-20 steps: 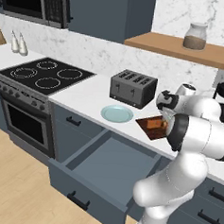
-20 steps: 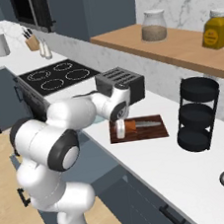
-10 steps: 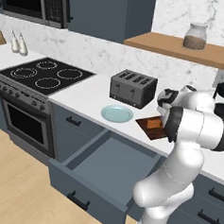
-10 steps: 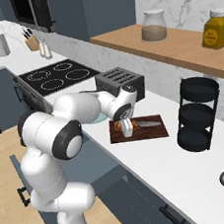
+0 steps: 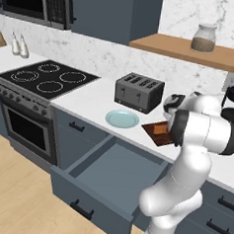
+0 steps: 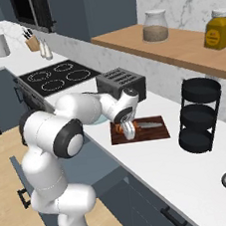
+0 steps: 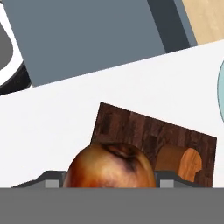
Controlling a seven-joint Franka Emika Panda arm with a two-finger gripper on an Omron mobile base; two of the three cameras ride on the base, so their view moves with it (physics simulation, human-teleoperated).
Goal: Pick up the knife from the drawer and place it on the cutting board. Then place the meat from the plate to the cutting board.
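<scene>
The gripper (image 6: 130,132) hangs low over the cutting board (image 6: 155,132), its jaws clamped on the meat (image 7: 111,166), which bulges glossy brown between them in the hand view. The knife (image 6: 147,125) already lies on the board, blade pointing toward three o'clock in the right base view, its orange-brown handle just beside the meat. The plate (image 5: 122,118) sits bare at nine o'clock from the board. Below the counter (image 5: 91,95), the drawer (image 5: 104,180) stands pulled out.
</scene>
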